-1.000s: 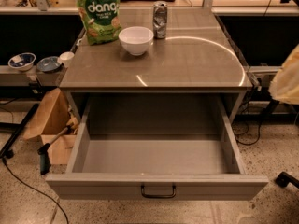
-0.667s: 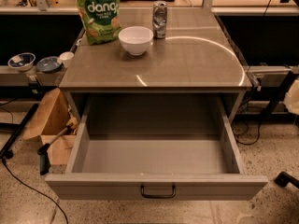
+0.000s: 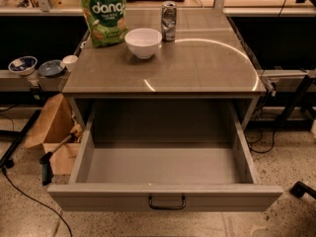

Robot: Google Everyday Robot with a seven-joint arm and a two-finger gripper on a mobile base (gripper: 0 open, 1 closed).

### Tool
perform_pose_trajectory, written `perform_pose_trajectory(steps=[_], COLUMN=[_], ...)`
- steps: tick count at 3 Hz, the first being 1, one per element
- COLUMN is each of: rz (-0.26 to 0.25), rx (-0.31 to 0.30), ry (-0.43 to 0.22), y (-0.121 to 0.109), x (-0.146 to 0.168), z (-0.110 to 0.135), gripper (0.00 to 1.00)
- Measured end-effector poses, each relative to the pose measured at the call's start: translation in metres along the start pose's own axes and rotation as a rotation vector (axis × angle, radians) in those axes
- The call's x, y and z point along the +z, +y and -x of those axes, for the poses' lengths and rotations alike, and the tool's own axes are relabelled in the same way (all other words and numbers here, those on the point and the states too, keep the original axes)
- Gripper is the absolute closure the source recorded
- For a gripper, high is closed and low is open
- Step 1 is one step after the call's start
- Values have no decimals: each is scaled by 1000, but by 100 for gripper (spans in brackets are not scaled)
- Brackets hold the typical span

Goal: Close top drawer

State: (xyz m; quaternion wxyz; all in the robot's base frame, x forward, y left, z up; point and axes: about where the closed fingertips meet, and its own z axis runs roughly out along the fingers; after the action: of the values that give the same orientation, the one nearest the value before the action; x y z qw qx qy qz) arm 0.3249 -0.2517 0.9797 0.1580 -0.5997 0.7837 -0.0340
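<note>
The top drawer (image 3: 98,197) is a wide grey box pulled far out from under the grey counter (image 3: 197,68). Its deep interior (image 3: 163,164) is empty. Its flat front faces me at the bottom of the view, with a small dark handle (image 3: 167,202) at its middle. My gripper is not in view. Only a pale sliver (image 3: 313,128) shows at the right edge, and I cannot tell whether it belongs to my arm.
On the counter stand a green chip bag (image 3: 103,14), a white bowl (image 3: 143,42) and a metal can (image 3: 169,14). An open cardboard box (image 3: 54,132) with a brush sits on the floor to the left. Small bowls (image 3: 37,65) sit on a left ledge. Cables and a black stand leg (image 3: 296,100) are to the right.
The yellowish object at the right edge has moved down and out of view. The drawer has not moved.
</note>
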Motion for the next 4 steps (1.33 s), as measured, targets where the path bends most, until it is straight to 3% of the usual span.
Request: perform_pose_trajectory(steps=[1,2,3,4], rz=[17,17,14,32], rx=[50,50,19,-47], ry=[54,54,7,-82], y=[21,21,24,33], x=[33,33,30,25], z=[-8,-8,1,21], gripper=[100,100,100,100])
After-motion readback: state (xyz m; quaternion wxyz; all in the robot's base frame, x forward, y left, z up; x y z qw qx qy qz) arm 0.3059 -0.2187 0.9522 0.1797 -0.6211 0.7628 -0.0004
